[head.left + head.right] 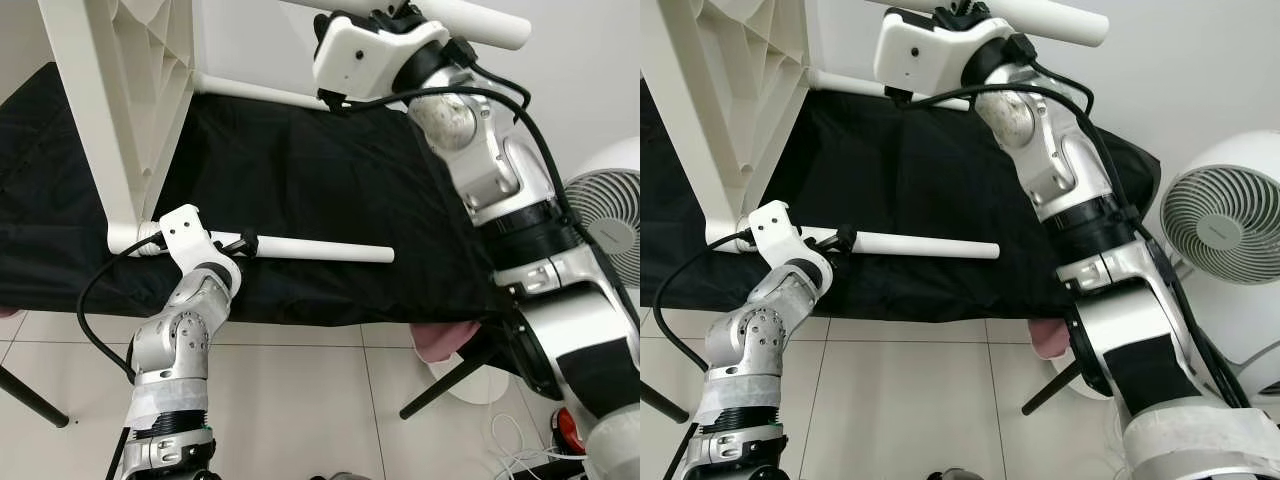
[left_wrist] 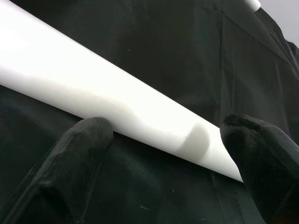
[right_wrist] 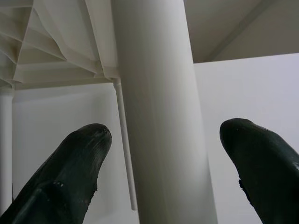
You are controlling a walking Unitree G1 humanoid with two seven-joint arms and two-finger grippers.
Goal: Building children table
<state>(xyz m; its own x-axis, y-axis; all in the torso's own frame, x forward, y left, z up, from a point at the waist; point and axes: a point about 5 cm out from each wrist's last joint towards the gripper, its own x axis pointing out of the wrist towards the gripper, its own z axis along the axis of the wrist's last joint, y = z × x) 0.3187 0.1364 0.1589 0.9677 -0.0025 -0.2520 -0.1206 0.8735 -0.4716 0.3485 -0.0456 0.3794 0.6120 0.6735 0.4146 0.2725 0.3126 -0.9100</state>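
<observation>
A white children's table point(image 1: 120, 100) stands tipped on its side on a black cloth point(image 1: 330, 170), its ribbed underside facing me. Its lower leg point(image 1: 320, 250) sticks out to the right just above the cloth. My left gripper point(image 1: 248, 243) is at that leg near the tabletop, open, and the leg point(image 2: 117, 112) runs across just beyond both fingertips point(image 2: 84, 140). The upper leg point(image 1: 480, 22) juts out at the top. My right gripper point(image 1: 395, 12) is open around it, with the leg point(image 3: 159, 116) between the spread fingers point(image 3: 74, 158) and a gap on each side.
A third leg point(image 1: 260, 92) shows at the back. The cloth-covered surface ends at a front edge above the tiled floor point(image 1: 300, 400). A white fan point(image 1: 1225, 225) stands at the right, with a pink object point(image 1: 440, 340) and a black stand leg point(image 1: 440, 385) under the cloth's corner.
</observation>
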